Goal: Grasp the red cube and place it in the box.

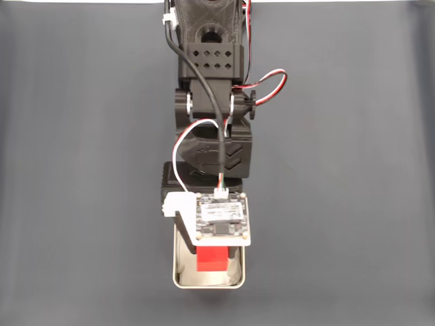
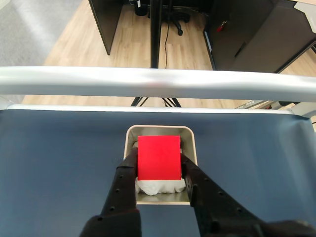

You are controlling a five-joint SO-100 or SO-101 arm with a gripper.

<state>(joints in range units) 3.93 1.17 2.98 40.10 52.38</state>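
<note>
While over the box [image 2: 193, 143]: placing step
Tool [image 2: 158, 165]: clamped on red cube [image 2: 158, 157]
Cube: inside box rim, above white lining [image 2: 158, 187]
Next: part fingers, lift straight off table [image 1: 81, 170]

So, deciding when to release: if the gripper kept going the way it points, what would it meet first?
Probably the box's white lining: the gripper holds the red cube over the box; height is unclear.

fixed view straight down, wrist view close, forward-down, both sharing box [image 1: 239, 272]
</note>
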